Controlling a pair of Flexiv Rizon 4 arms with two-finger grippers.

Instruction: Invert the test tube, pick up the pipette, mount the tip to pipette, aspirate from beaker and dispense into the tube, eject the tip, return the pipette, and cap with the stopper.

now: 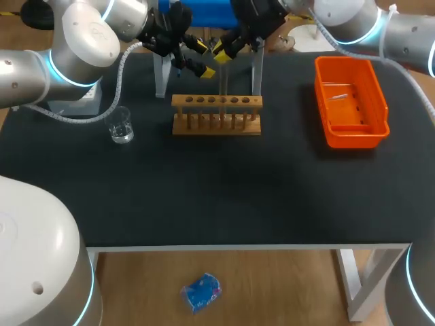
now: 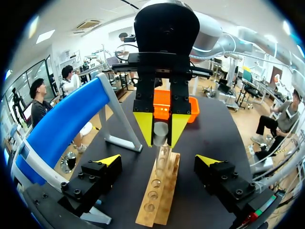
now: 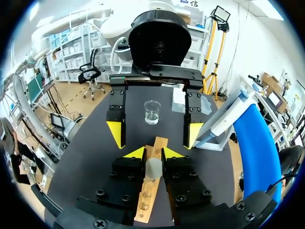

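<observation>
White-grey arms [image 1: 88, 41] [image 1: 353, 24], cyan rings; black end effectors [image 2: 158, 162] [image 3: 153, 155], yellow tips.

Head view: from above and behind, I overlook the whole desk [image 1: 204, 197]. Left wrist view faces right along my left claw [image 2: 158, 162]; right wrist view faces left along my right claw [image 3: 153, 153]; both sit close over the rack [image 1: 216, 114], shared by all.

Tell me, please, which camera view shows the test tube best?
The left wrist view: there the test tube shows along its side, gripped by the right claw. The right wrist view shows only its round end; the head view shows it faintly.
</observation>
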